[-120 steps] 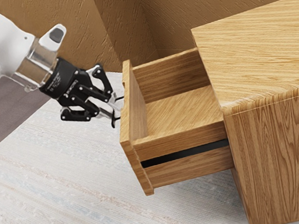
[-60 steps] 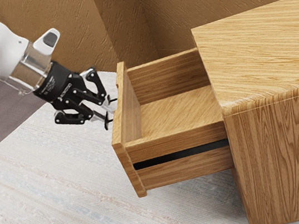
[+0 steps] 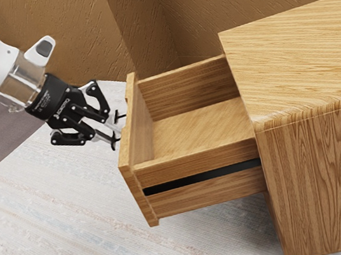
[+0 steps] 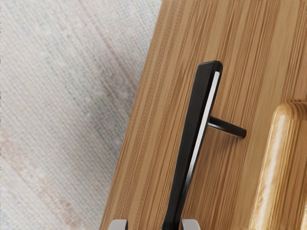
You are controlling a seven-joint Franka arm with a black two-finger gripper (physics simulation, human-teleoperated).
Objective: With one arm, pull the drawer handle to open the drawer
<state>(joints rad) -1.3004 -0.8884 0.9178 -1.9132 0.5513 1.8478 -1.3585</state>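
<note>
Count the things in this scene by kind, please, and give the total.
Wooden cabinet: 1
Open drawer: 1
Black drawer handle: 1
Black two-finger gripper: 1
Total: 4

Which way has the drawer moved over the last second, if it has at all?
Yes. The drawer has slid further out of the cabinet, toward the exterior view's left.
</note>
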